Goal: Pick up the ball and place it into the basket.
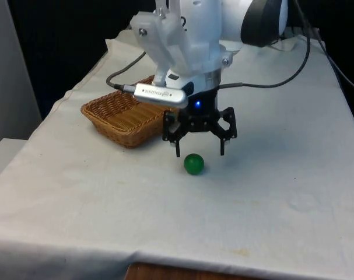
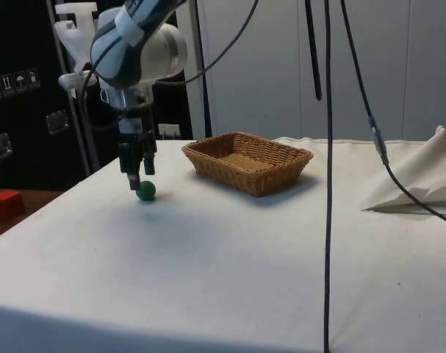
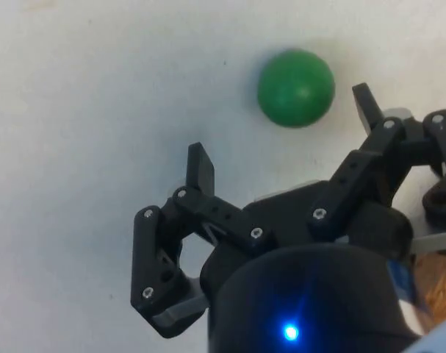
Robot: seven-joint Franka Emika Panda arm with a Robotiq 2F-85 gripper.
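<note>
Ball (image 1: pixel 193 164), green and round, rests on the white cloth (image 1: pixel 270 175) of the table, apart from the wicker basket (image 1: pixel 121 116), which sits further back toward the front view's left. The ball is free of any contact with the gripper.

Gripper (image 1: pixel 199 152), black with 2 fingers, hangs just above the cloth with its fingers spread wide and nothing between them. In the front view the ball lies low between the 2 fingertips, slightly nearer the camera than the gripper.

Side view: the gripper (image 2: pixel 137 179) points straight down, and the ball (image 2: pixel 145 191) sits just beside its tips, touching the cloth. The basket (image 2: pixel 247 160) stands well clear, rectangular and shallow, with nothing visible inside. A crumpled fold of cloth (image 2: pixel 421 176) lies at the table's far edge, and a red block (image 2: pixel 7 204) sits off the table on a lower surface.

Wrist view: the ball (image 3: pixel 295 87) lies beyond the fingertips (image 3: pixel 200 165), off the line between them and closer to 1 finger than the other. A sliver of the basket's weave (image 3: pixel 436 283) shows at the edge.
</note>
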